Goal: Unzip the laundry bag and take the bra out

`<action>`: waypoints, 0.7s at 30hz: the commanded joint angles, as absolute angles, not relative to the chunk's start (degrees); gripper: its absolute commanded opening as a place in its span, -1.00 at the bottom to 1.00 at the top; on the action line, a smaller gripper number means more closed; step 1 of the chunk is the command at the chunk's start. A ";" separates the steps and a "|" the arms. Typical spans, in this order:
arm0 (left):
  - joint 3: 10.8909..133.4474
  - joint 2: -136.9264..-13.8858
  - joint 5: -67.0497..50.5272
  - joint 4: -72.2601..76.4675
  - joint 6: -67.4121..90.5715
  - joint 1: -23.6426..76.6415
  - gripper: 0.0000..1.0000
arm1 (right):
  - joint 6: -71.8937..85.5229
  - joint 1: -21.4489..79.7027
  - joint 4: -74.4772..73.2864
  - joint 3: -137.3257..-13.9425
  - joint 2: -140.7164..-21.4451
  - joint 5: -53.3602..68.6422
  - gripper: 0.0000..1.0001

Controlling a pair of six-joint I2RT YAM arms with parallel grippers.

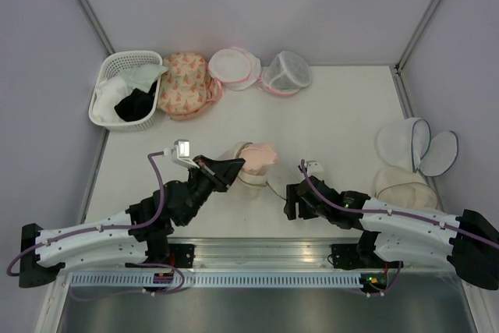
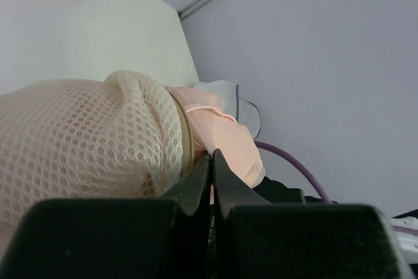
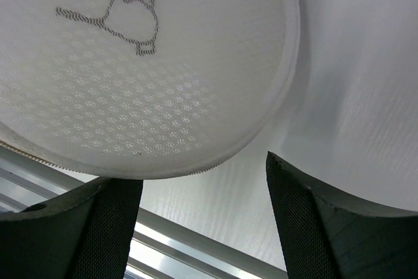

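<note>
left gripper (image 2: 212,161): mine, jaws closed tip to tip with no gap showing. The tips sit right at the seam where the beige zip trim (image 2: 185,136) meets pink fabric. Can't tell if a fold or a zip pull is pinched between them.
laundry bag (image 2: 85,135): round cream-white mesh dome, directly ahead of my left tips and spreading to their left. Its mouth gapes on the side facing those tips.
bra (image 2: 228,138): soft pale pink-peach with moulded cups, bulging out of that opening just beyond and to the right of the left tips. It is partly out; the rest is hidden inside the mesh.
right gripper (image 3: 204,181): spread wide, holding nothing.
bag face (image 3: 130,83): flat white mesh disc with a small black line drawing (image 3: 127,11), held up off the white table (image 3: 366,83) just ahead of my right fingers (image 3: 326,227). Its rim is close to them, with no contact visible.
why this layout: my read is left works the mouth for the pull, and right waits open beside the flap, ready to pin the bag.
stage: zip looks undone, bra not yet free.
next: probably confirm the left grip has bra fabric, press right down on the mesh, then draw the bra away from the mouth.
risk: the whole bag drags along if nothing anchors it.
not involved: white slatted plastic basket (image 1: 132,56) and peach floral-print bag (image 1: 183,83), both well beyond the left tips.
</note>
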State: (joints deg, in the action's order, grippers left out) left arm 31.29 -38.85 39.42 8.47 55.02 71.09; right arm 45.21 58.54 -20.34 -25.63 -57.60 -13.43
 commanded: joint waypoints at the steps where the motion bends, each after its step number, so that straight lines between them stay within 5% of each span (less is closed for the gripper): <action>1: 33.65 -39.45 34.12 16.62 56.51 70.84 -0.96 | 45.00 58.80 -18.72 -26.81 -55.91 -14.15 0.60; 14: 17.14 -46.47 13.38 64.40 73.29 61.27 -0.95 | 43.95 58.89 -16.35 -25.93 -43.33 -12.92 0.66; 21: 27.15 -44.92 11.51 37.81 63.02 60.56 -0.95 | 43.16 58.80 -14.07 -26.46 -40.35 -9.86 0.71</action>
State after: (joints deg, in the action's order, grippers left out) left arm 21.96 -47.13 13.47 42.44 66.48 60.82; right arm 44.05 58.65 -18.28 -25.63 -42.81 -12.45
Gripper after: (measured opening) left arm 0.025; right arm 0.849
